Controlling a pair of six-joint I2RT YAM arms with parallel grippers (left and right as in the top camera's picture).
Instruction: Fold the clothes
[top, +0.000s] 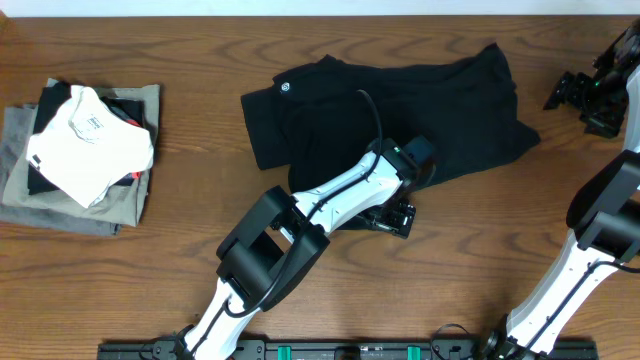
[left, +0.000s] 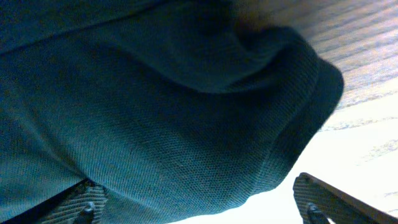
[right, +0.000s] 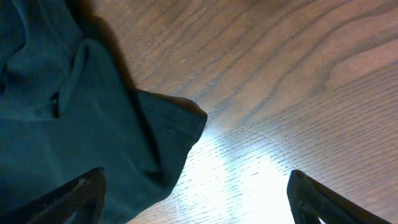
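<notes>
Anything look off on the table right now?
The T-shirt lies rumpled and slanted, partly bunched in folds, not flat. At the left, the white garment sits crooked on its pile. Nothing looks spilled or damaged.

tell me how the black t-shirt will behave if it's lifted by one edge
Probably floppy: the black T-shirt lies rumpled in soft folds. Lifted by an edge it would likely drape and sag rather than keep shape. Its fine knit, seen up close, looks more grippy than slippery, and thin, so probably light.
</notes>
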